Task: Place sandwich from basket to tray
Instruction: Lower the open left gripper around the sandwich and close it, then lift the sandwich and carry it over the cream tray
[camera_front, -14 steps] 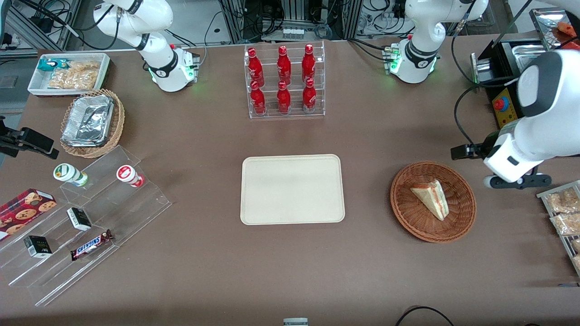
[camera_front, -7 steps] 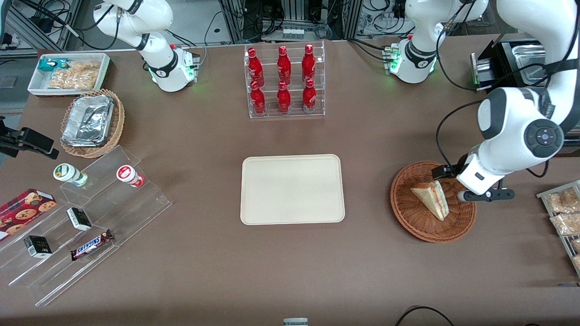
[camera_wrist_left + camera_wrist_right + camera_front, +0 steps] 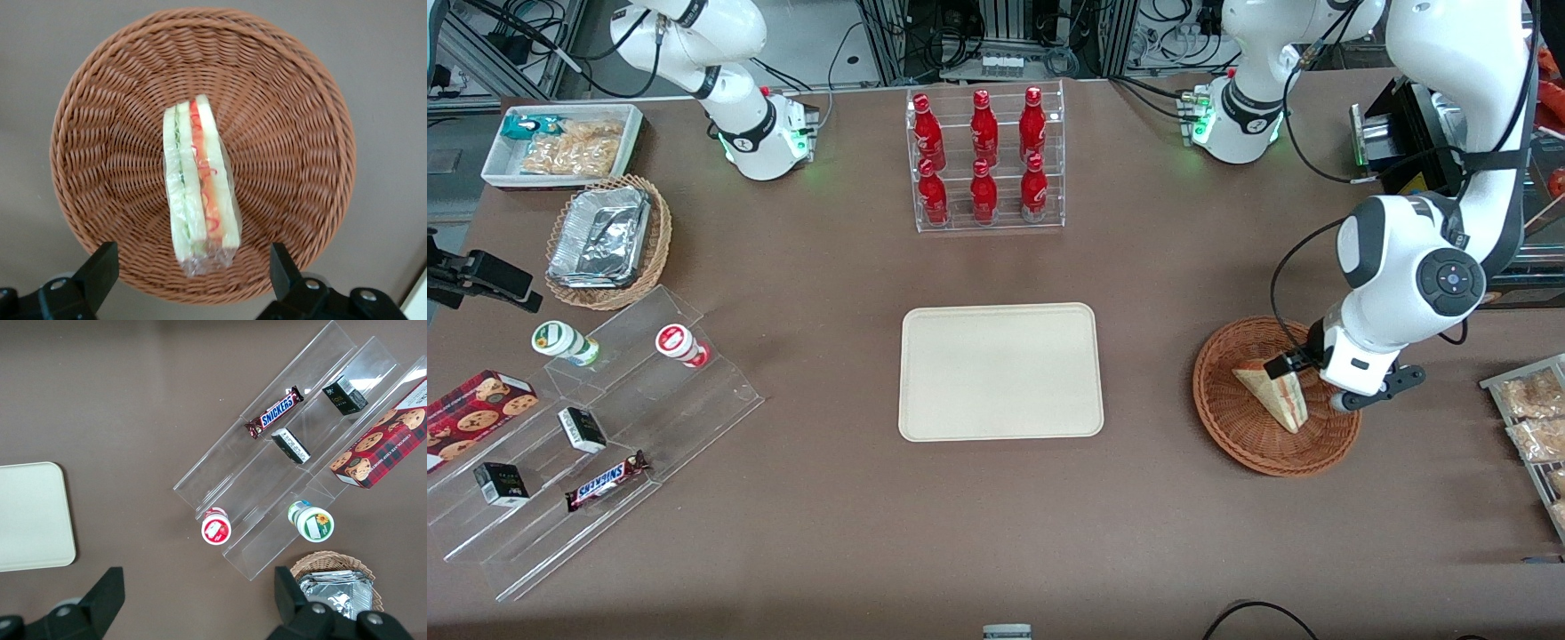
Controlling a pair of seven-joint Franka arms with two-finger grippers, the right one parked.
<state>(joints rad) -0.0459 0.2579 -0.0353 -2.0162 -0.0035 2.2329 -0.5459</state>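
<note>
The sandwich (image 3: 1272,396) lay inside the round reddish-brown basket (image 3: 1232,427), a pale wedge in clear wrap with its red and green filling edge turned upward, resting across the woven bottom and touching nothing but the wicker. The left arm's hand (image 3: 1303,373) hung right above it, over the part of the basket that lay toward the working arm's end of the bench (image 3: 996,516). Through the wrist camera the sandwich (image 3: 199,187) sat between the two dark fingers (image 3: 100,270), which stood wide apart and clear of the bread on either side (neither one touched the wrap or the basket (image 3: 300,133) rim), so the hand was open and carried nothing. The cream tray (image 3: 1000,372) lay flat in the middle of the bench, well apart from the basket, toward the parked arm's end. A clear rack of red bottles (image 3: 984,160) stood farther from the front camera than the tray.
</note>
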